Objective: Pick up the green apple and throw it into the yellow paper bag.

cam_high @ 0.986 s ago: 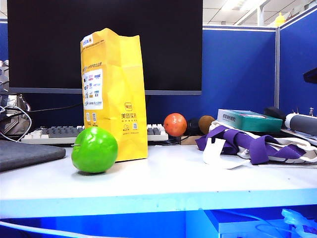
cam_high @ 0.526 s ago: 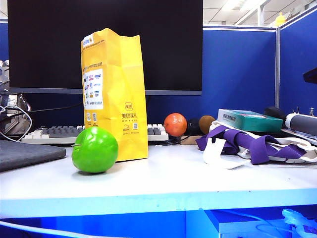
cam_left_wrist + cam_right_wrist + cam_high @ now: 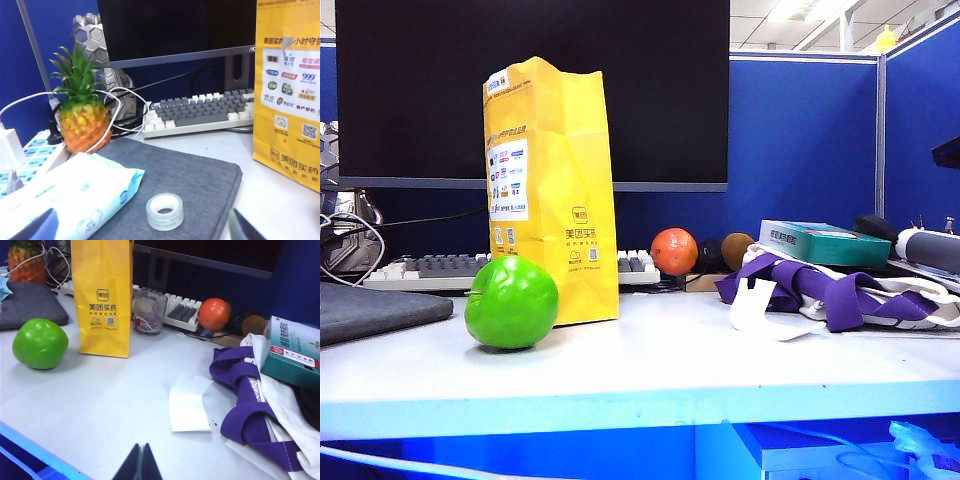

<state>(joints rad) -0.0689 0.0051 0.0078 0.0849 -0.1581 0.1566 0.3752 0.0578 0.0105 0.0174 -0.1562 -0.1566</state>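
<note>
The yellow paper bag (image 3: 552, 190) stands upright on the white desk, also in the left wrist view (image 3: 290, 90) and the right wrist view (image 3: 102, 295). A large round green apple with a crease rests a little apart from the bag's front left, seen too in the right wrist view (image 3: 40, 343). My left gripper (image 3: 142, 231) hangs open over a grey mat, left of the bag. My right gripper (image 3: 140, 463) is shut and empty above the desk's front edge. Only my right gripper's tip appears in the exterior view, at the right edge.
On the grey mat (image 3: 200, 175) lie a tape roll (image 3: 165, 211) and a wipes pack (image 3: 65, 195), with a pineapple (image 3: 82, 115) behind. A keyboard (image 3: 200, 112), glass (image 3: 148, 312), orange (image 3: 214, 314), white paper (image 3: 189, 402), purple cloth (image 3: 250, 400) and teal box (image 3: 292, 352) surround the bag.
</note>
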